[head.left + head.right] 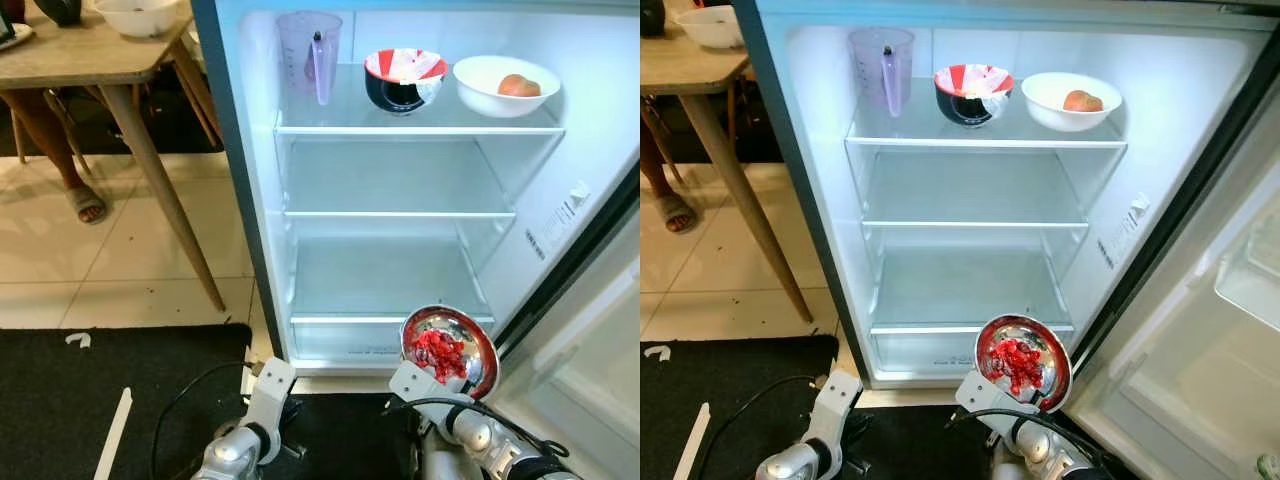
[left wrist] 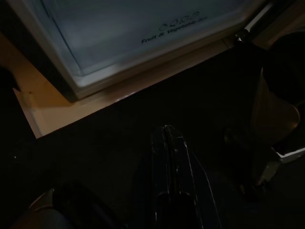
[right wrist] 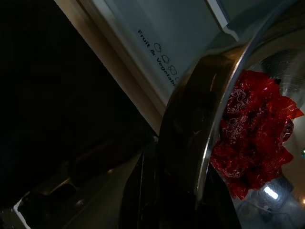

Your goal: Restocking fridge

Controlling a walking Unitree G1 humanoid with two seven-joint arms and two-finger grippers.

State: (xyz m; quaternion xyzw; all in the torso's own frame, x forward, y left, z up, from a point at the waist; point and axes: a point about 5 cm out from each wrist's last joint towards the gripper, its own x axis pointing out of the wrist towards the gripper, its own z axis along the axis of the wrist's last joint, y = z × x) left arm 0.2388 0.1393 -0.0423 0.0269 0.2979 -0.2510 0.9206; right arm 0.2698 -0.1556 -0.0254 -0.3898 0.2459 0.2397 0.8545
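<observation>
I stand before the open fridge point(image 1: 250, 180), its door point(image 1: 1200, 350) swung out on my right. My right gripper point(image 3: 157, 191) is clamped on the rim of a shiny steel bowl point(image 1: 449, 348), holding it low in front of the bottom drawer, tilted toward me so the red wrapped candies point(image 1: 438, 352) inside show. In the right wrist view the rim sits pinched between my black fingers point(image 3: 138, 191), with the drawer's "Fruit & Vegetable" lettering just behind it. My left gripper point(image 2: 169, 157) hangs low over the black mat point(image 1: 90, 400), its two fingers pressed together and empty. On the top shelf point(image 1: 420, 128) stand a clear measuring jug point(image 1: 312, 52), a red-and-white bowl point(image 1: 404, 80) and a white bowl point(image 1: 505, 85) holding an orange-red fruit point(image 1: 518, 86). The two shelves below are bare. To my left stands a wooden table point(image 1: 90, 60) with a white bowl on it, and a person's sandalled foot point(image 1: 86, 204) rests beneath it.
</observation>
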